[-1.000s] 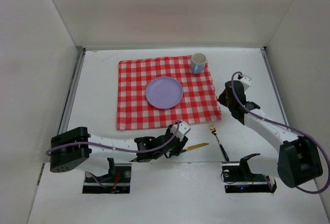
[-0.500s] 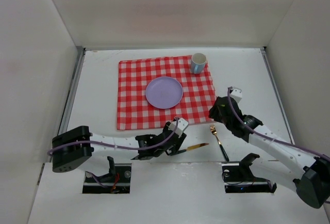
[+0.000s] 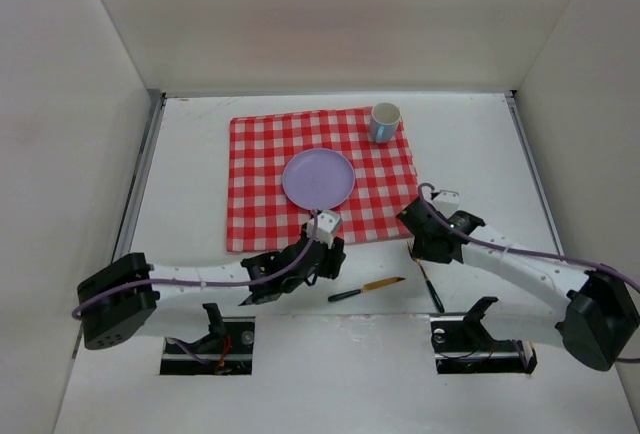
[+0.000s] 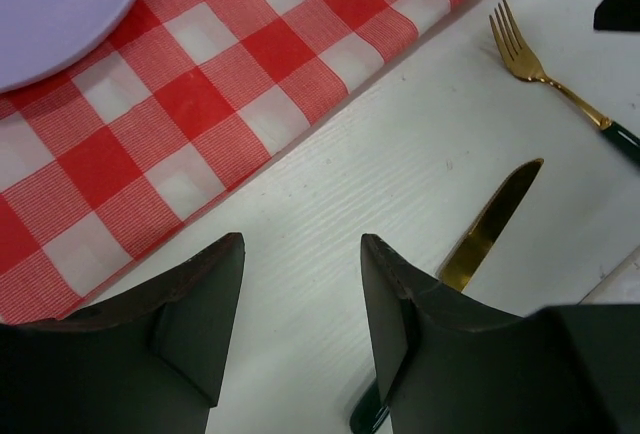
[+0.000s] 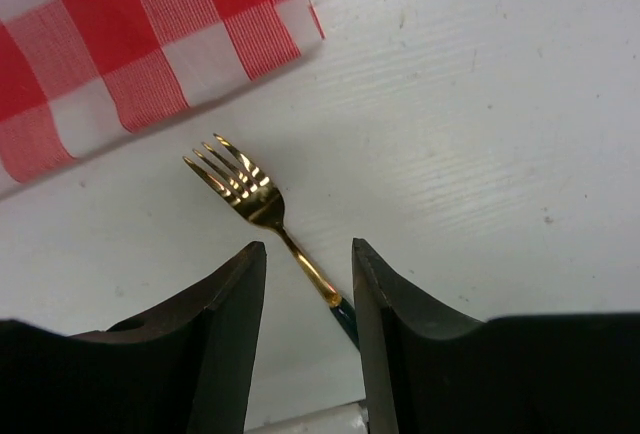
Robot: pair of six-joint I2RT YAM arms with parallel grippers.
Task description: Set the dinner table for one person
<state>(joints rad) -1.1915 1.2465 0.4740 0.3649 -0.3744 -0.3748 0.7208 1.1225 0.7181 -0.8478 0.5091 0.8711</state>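
The white dinner table holds a red-and-white checked cloth with a lilac plate and a cup on it. A gold knife with a dark handle lies on the table in front of the cloth. A gold fork with a dark green handle lies to its right. My left gripper is open and empty over the bare table by the cloth's near edge, with the knife to its right. My right gripper is open, low over the fork, whose neck lies between the jaws.
White walls stand on three sides of the table. The fork and the cloth corner lie close together. The arm bases and a seam in the surface are at the near edge.
My right arm has swung from beside the cloth toward the near edge and now sits over the fork. My left gripper has drawn back left from the knife, whose handle now shows.
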